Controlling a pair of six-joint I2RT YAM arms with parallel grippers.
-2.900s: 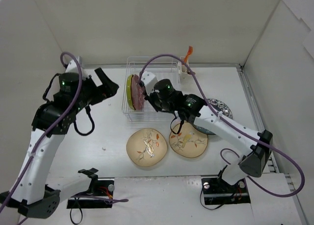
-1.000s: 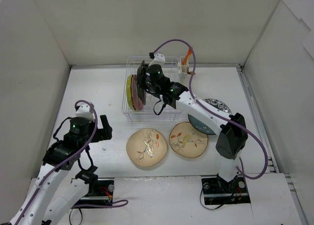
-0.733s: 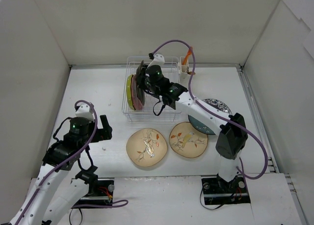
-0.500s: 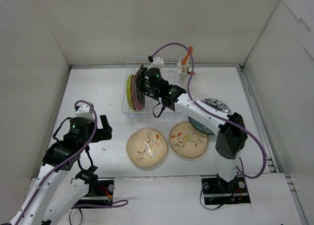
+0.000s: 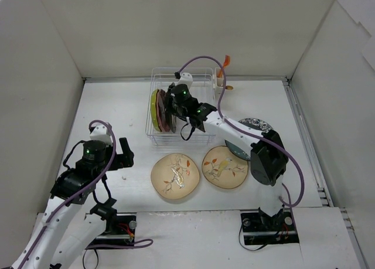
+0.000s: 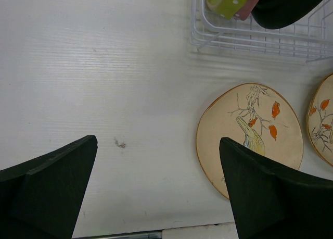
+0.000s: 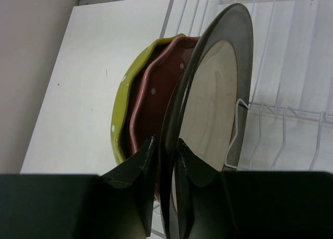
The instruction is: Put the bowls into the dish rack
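right end effector point(image 7: 165, 142) clamps the rim of the grey bowl point(image 7: 213, 93), which stands on edge in the rack point(image 5: 199, 81), upper centre, just right of the pink bowl point(image 7: 153, 88); release seems next.

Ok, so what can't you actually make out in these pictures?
- Top view: the teal bowl is mostly covered by the right arm.
- Top view: the near part of the grey speckled bowl lies under that arm.
- Left wrist view: the second cream bowl is cut off by the right edge.
- Right wrist view: the right fingers hide the dark-rimmed bowl's lower rim, so whether it sits in a dish rack slot is unclear.
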